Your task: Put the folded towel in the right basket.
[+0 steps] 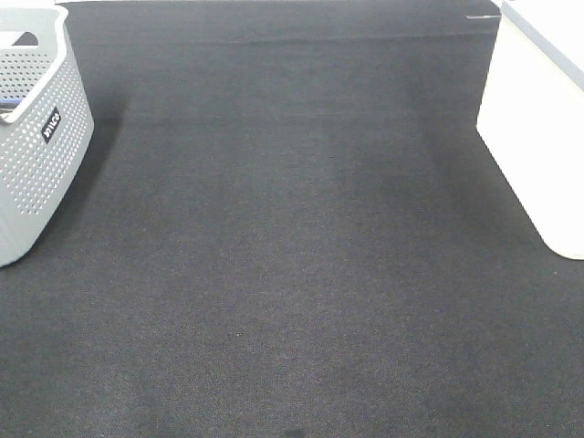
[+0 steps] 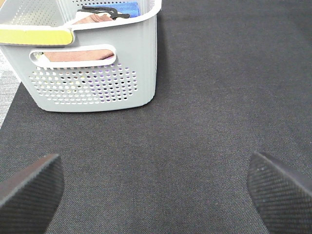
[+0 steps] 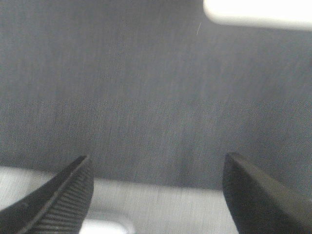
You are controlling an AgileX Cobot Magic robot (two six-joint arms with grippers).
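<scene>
A pinkish-brown folded towel (image 2: pixel 92 19) lies inside the grey perforated basket (image 2: pixel 97 83), and part of it shows through the handle slot. The same basket stands at the left edge of the exterior high view (image 1: pixel 36 137). The white right basket (image 1: pixel 538 137) stands at the right edge, and its rim shows in the right wrist view (image 3: pixel 258 12). My left gripper (image 2: pixel 153 168) is open and empty over the dark mat, short of the grey basket. My right gripper (image 3: pixel 157 160) is open and empty over the mat. Neither gripper shows in the exterior high view.
The dark mat (image 1: pixel 292 255) covers the table between the two baskets. A blue cloth (image 2: pixel 127 8) and a black object (image 2: pixel 105 10) also lie in the grey basket, which carries a yellow strip (image 2: pixel 34 35) on its rim. A light surface (image 3: pixel 161 209) borders the mat.
</scene>
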